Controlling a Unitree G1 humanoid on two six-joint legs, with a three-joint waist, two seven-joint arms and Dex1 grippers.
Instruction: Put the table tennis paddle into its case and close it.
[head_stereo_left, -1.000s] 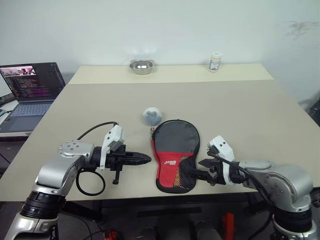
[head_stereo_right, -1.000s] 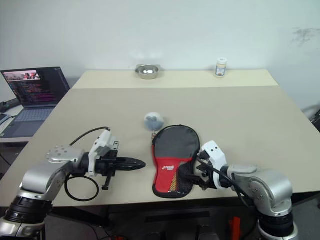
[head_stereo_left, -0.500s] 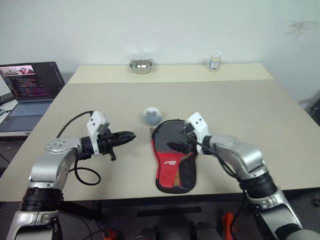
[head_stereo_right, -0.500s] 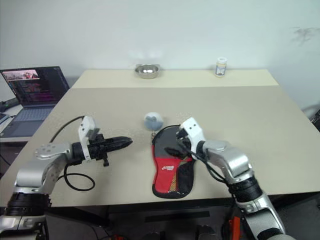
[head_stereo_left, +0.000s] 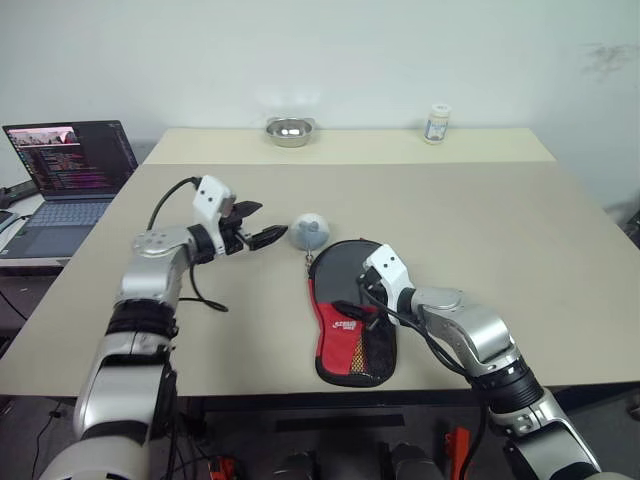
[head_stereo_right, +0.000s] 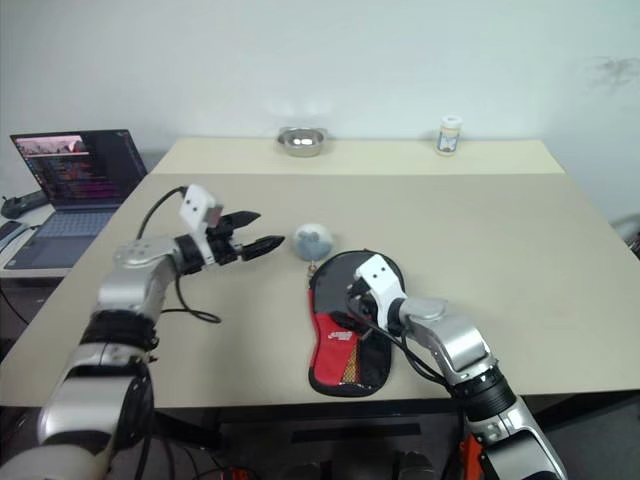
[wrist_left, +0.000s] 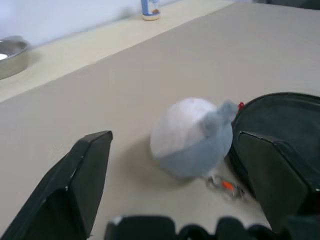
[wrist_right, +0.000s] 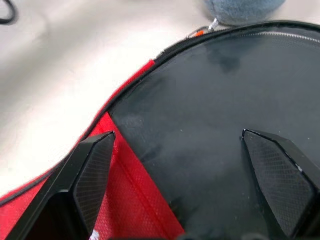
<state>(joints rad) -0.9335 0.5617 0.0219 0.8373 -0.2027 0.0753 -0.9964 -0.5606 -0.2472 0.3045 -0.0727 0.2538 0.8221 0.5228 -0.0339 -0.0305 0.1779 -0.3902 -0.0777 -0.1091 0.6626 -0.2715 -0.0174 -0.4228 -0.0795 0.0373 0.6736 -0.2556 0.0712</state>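
Now my left gripper (head_stereo_left: 272, 236) hangs spread wide just beside the grey plush ball (head_stereo_left: 309, 230), holding nothing; my right gripper (wrist_right: 187, 165) gapes empty over the case (head_stereo_left: 352, 315), flat on the table (head_stereo_left: 480, 215)

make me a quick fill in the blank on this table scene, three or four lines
1. The left gripper is open and points at the small grey and white ____ beside the case.
2. The right gripper hovers open over the black and ____ case.
3. At the table's far edge stand a small white bottle and a metal ____.

Missing words: plush toy; red; bowl
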